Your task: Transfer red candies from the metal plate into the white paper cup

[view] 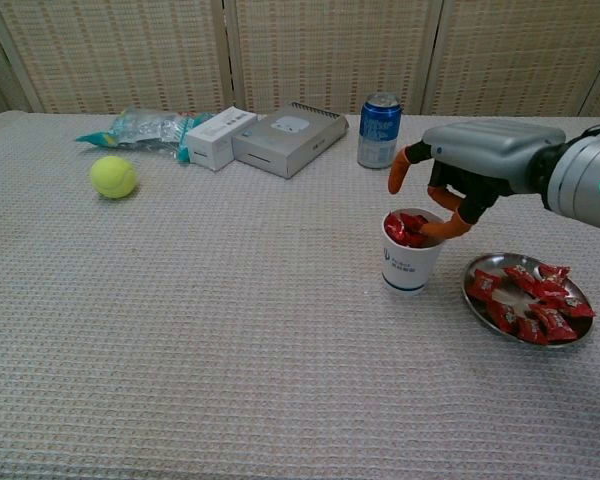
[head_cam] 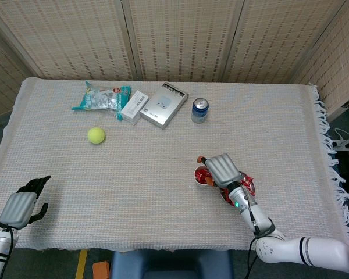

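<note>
Chest view is showing the right hand (view: 458, 172) hovering right over the white paper cup (view: 413, 250) at centre right of the frame, fingers spread loosely above the rim and nothing visibly pinched between them, so I am judging it as holding nothing. Red candies (view: 408, 229) are sitting heaped in the cup up to about its rim, so part of the job looks done. A good pile of red candies (view: 533, 300) is lying on the metal plate (view: 481, 306) at lower right, just beside the cup, so I am guessing several more trips are needed.

Head view is giving the same story from above: the right hand (head_cam: 224, 169) is covering part of the cup (head_cam: 202, 174) and of the plate (head_cam: 247, 185), low and right of centre. The left hand (head_cam: 21, 208) is resting at the lower left corner, fingers apart and empty.

Further back, in the upper part of the frame, a tennis ball (view: 113, 177), a snack bag (view: 140, 128), a small white box (view: 219, 137), a grey notebook (view: 289, 137) and a blue drink can (view: 379, 130) are lying untouched.
</note>
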`<state>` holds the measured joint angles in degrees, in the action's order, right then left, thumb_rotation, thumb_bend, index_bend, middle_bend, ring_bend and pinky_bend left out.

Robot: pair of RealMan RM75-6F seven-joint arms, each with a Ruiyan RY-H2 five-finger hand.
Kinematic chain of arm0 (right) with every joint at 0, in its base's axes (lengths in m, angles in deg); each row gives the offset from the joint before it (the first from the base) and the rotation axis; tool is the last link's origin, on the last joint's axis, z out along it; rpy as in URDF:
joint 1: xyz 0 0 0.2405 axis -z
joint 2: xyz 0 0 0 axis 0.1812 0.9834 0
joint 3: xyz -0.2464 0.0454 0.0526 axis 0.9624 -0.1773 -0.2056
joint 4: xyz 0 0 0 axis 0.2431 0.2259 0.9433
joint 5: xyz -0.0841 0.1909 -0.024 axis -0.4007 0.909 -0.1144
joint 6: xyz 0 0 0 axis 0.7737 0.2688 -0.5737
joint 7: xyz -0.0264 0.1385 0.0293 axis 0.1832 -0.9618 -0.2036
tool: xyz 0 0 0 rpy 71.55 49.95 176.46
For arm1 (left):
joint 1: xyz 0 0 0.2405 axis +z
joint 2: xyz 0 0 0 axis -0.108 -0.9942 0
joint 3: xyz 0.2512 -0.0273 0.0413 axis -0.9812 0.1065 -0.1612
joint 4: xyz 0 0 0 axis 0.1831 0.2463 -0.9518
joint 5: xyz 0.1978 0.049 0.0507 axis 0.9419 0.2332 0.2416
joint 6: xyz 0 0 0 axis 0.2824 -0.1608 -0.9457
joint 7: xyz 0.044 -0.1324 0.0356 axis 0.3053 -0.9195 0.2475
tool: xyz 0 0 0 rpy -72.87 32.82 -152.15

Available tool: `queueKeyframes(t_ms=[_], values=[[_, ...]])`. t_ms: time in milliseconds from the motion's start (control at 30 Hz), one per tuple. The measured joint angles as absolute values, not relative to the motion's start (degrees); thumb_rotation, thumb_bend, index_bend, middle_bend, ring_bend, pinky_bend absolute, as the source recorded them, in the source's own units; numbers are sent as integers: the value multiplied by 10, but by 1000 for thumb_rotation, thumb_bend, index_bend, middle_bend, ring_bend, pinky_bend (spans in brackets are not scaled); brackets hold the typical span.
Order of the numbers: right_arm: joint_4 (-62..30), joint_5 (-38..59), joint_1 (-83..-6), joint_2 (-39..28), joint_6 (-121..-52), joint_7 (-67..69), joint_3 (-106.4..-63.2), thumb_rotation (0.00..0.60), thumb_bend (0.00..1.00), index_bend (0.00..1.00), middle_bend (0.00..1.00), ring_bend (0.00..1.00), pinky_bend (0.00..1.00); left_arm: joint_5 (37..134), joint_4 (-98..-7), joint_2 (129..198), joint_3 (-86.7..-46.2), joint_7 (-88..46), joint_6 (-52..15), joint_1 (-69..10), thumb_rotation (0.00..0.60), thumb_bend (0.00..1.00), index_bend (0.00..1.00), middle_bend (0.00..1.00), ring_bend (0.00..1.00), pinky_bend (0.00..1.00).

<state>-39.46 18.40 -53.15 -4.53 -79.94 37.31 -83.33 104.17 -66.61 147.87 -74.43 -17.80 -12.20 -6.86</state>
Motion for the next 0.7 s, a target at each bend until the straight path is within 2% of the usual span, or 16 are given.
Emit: queueKeyframes(t_ms=[200, 467, 700], values=[[-414, 140, -500, -6, -825, 353, -802, 600, 241, 260, 843, 889, 1000, 1043, -666, 1478, -744, -179, -120, -68, 600, 473, 0, 103, 96, 263], [-407, 69, -442, 45, -834, 334, -712, 600, 240, 304, 843, 887, 1000, 1038, -666, 1486, -745, -159, -128, -71, 600, 473, 0, 103, 96, 264], [-365, 51, -420, 42, -816, 324, -686, 600, 240, 326, 843, 887, 1000, 1032, -667, 1488, -744, -153, -129, -71, 600, 473, 0, 103, 96, 264]])
